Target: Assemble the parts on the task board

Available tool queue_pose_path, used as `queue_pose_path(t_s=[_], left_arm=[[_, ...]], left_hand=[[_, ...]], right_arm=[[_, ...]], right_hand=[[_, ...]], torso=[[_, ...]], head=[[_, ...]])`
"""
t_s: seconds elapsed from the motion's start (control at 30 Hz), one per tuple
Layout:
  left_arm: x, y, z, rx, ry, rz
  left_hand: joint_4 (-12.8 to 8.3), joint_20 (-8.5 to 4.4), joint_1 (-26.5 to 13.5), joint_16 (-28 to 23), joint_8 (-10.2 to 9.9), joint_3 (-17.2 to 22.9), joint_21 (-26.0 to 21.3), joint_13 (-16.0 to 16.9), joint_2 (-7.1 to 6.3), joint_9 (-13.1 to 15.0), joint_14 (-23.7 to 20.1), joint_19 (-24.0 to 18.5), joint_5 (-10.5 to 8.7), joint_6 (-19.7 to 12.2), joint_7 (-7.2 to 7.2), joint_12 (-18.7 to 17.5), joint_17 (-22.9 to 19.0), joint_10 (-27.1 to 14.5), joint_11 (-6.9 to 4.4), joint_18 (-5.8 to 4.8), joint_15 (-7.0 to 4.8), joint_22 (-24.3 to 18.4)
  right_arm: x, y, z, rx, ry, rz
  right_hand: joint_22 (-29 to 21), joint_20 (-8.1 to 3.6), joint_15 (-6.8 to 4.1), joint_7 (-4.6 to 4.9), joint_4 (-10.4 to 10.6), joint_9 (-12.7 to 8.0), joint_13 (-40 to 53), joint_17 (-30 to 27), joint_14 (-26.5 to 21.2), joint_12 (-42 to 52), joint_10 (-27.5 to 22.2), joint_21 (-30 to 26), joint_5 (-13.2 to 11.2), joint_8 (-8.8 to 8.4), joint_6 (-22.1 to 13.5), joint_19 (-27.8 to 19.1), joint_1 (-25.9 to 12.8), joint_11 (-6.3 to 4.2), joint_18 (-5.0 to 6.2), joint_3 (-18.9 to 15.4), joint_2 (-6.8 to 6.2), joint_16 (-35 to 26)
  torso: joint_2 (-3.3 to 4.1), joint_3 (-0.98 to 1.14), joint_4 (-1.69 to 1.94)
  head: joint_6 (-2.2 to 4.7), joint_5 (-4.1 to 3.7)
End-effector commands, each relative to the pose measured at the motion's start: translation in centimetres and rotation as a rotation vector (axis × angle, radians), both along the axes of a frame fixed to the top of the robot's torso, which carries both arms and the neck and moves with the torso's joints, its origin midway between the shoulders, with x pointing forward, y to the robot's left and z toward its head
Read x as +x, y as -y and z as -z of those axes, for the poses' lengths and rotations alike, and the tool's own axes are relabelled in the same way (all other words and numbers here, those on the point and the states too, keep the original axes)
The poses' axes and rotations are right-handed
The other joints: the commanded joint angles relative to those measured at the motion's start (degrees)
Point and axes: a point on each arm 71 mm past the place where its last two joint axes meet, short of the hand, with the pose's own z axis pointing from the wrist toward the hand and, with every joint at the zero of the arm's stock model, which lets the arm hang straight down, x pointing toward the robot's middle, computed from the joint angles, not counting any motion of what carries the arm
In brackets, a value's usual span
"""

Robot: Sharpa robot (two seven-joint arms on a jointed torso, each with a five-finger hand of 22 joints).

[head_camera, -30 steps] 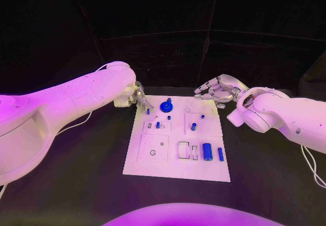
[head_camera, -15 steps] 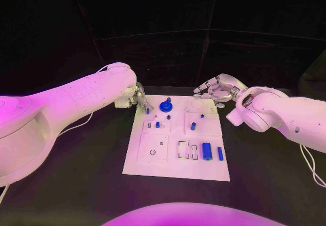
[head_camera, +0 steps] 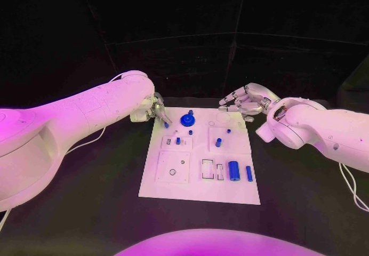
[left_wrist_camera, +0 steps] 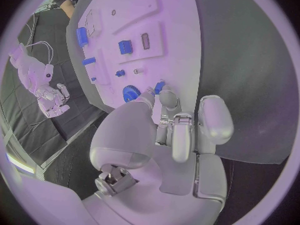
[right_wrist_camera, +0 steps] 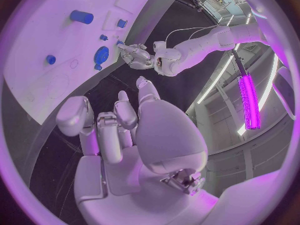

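The white task board (head_camera: 198,189) lies in the middle of the black table. My left hand (head_camera: 156,111) hovers at the board's far left corner and pinches a small blue peg (head_camera: 165,124) (left_wrist_camera: 160,87) between its fingertips, just beside the blue gear (head_camera: 187,120) (left_wrist_camera: 129,93). My right hand (head_camera: 243,103) (right_wrist_camera: 128,120) hangs over the board's far right corner with its fingers loosely apart and nothing in them. Other blue parts sit on the board: a short peg (head_camera: 177,141), a peg (head_camera: 219,143), a thick cylinder (head_camera: 234,171) and a thin one (head_camera: 249,173).
Bare black table surrounds the board on both sides and in front. A white cable (head_camera: 86,140) trails under my left arm, another (head_camera: 352,186) beside my right arm. The right wrist view shows my left hand (right_wrist_camera: 141,55) across the board.
My left hand has stayed at the board's corner, with the small blue peg still in its fingertips. The right hand has hardly moved.
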Motion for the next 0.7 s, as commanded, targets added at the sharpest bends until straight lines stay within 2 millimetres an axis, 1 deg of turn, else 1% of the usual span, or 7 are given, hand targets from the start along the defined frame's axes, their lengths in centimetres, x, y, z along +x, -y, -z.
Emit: queue_pose_path(t_s=[0.03, 0.13, 0.23, 0.37, 0.4, 0.53, 0.7], left_arm=[[0.2, 0.2, -0.3, -0.031, 0.04, 0.009], [0.2, 0.2, -0.3, -0.051, 0.047, 0.008], [0.1, 0.1, -0.4, -0.073, 0.049, 0.006], [-0.1, -0.1, -0.5, -0.084, 0.056, 0.005], [-0.2, -0.2, -0.5, -0.086, 0.058, 0.005], [-0.5, -0.7, -0.9, -0.101, 0.094, -0.004], [-1.3, -1.1, -1.5, -0.123, 0.14, -0.006]], left_hand=[[-2.69, -0.36, 3.95, 0.18, -0.49, 3.47, -0.04, -0.46, 1.3, -0.28, 5.84, 0.07, -0.17, -0.46, -0.48, -0.83, 15.09, -0.59, -0.34, 0.44, -0.32, 0.04], [-5.15, -0.36, 5.89, 0.18, -0.77, 8.12, -0.1, -1.5, 0.96, -0.54, 5.84, 0.03, -0.11, -0.96, 0.07, -2.03, 15.09, -1.1, 0.05, 0.36, -0.06, 0.09], [-6.75, 0.1, 2.91, 0.16, -0.29, 16.04, -0.2, -2.37, -2.0, -0.52, 5.84, 0.0, -0.17, -1.0, 0.56, -2.69, 15.06, -0.52, 0.36, 0.37, 0.41, 0.23], [-7.53, 0.23, 0.26, 0.14, 0.42, 21.33, -0.29, -2.76, -3.38, -0.28, 5.83, -0.01, -0.39, -0.88, 0.58, -2.8, 15.02, -0.16, 0.53, 0.39, 0.42, 0.3], [-8.24, 0.24, -1.21, 0.12, 0.82, 23.79, -0.3, -2.79, -4.65, -0.12, 5.82, 0.02, -0.29, -1.07, 0.6, -2.7, 14.99, 0.05, 0.51, 0.39, 0.46, 0.39], [-9.38, 0.21, -3.77, 0.13, 1.85, 28.25, -0.26, -2.7, -5.73, 0.29, 5.82, 0.13, 0.01, -1.09, 0.58, -2.29, 15.0, 0.6, 0.41, 0.4, 0.45, 0.66], [-9.92, 0.23, -4.35, 0.13, 2.26, 29.28, -0.14, -2.3, -6.21, 0.45, 5.82, 0.23, 0.05, -1.02, 0.4, -1.85, 15.01, 0.97, 0.36, 0.34, 0.41, 0.88]], right_arm=[[0.0, -0.1, -0.2, 0.003, 0.004, -0.009], [0.0, -0.1, -0.1, 0.002, 0.004, -0.009], [0.0, -0.1, -0.1, 0.001, 0.002, -0.009], [0.0, 0.0, -0.1, 0.0, 0.0, -0.008], [0.0, 0.0, -0.1, -0.001, -0.001, -0.008], [0.0, 0.2, -0.1, -0.002, -0.002, -0.005], [0.0, 0.3, -0.1, -0.003, -0.002, -0.002]], right_hand=[[0.0, -0.02, 0.35, 0.0, -0.32, 0.02, -0.02, 15.07, 5.96, 0.07, -0.14, -0.25, 0.32, 0.28, -0.39, -0.15, 0.5, 0.06, 0.3, 0.09, 0.17, 0.14], [-0.04, -0.02, 0.35, 0.0, -0.32, 0.02, 0.0, 15.07, 5.96, 0.1, -0.12, -0.27, 0.33, 0.28, -0.39, -0.16, 0.5, 0.06, 0.31, 0.09, 0.17, 0.14], [-0.03, -0.02, 0.35, 0.0, -0.32, 0.02, 0.02, 15.07, 5.96, 0.11, -0.11, -0.27, 0.33, 0.28, -0.39, -0.16, 0.49, 0.06, 0.31, 0.09, 0.17, 0.14], [-0.03, -0.02, 0.35, 0.0, -0.32, 0.02, 0.02, 15.07, 5.96, 0.11, -0.11, -0.27, 0.33, 0.28, -0.39, -0.16, 0.49, 0.06, 0.31, 0.09, 0.17, 0.14], [-0.03, -0.02, 0.35, 0.0, -0.32, 0.02, 0.02, 15.07, 5.96, 0.11, -0.11, -0.27, 0.33, 0.28, -0.39, -0.16, 0.49, 0.06, 0.31, 0.09, 0.17, 0.14], [-0.04, -0.02, 0.34, 0.0, -0.3, 0.02, -0.02, 15.07, 5.96, 0.08, -0.13, -0.27, 0.35, 0.29, -0.38, -0.16, 0.47, 0.07, 0.31, 0.07, 0.16, 0.14], [-0.03, -0.02, 0.34, 0.0, -0.29, 0.02, -0.04, 15.07, 5.96, 0.07, -0.14, -0.27, 0.36, 0.29, -0.38, -0.16, 0.45, 0.07, 0.31, 0.06, 0.15, 0.14]], torso=[[-0.01, -0.01, 0.03], [-0.01, -0.02, 0.04], [-0.02, 0.0, 0.07], [-0.1, 0.03, 0.12], [-0.12, 0.04, 0.13], [-0.17, 0.07, 0.26], [-0.28, 0.15, 0.47]], head=[[-0.07, -0.08], [-0.15, -0.07], [-0.21, -0.05], [-0.24, -0.05], [-0.27, -0.05], [-0.31, 0.01], [-0.31, 0.02]])
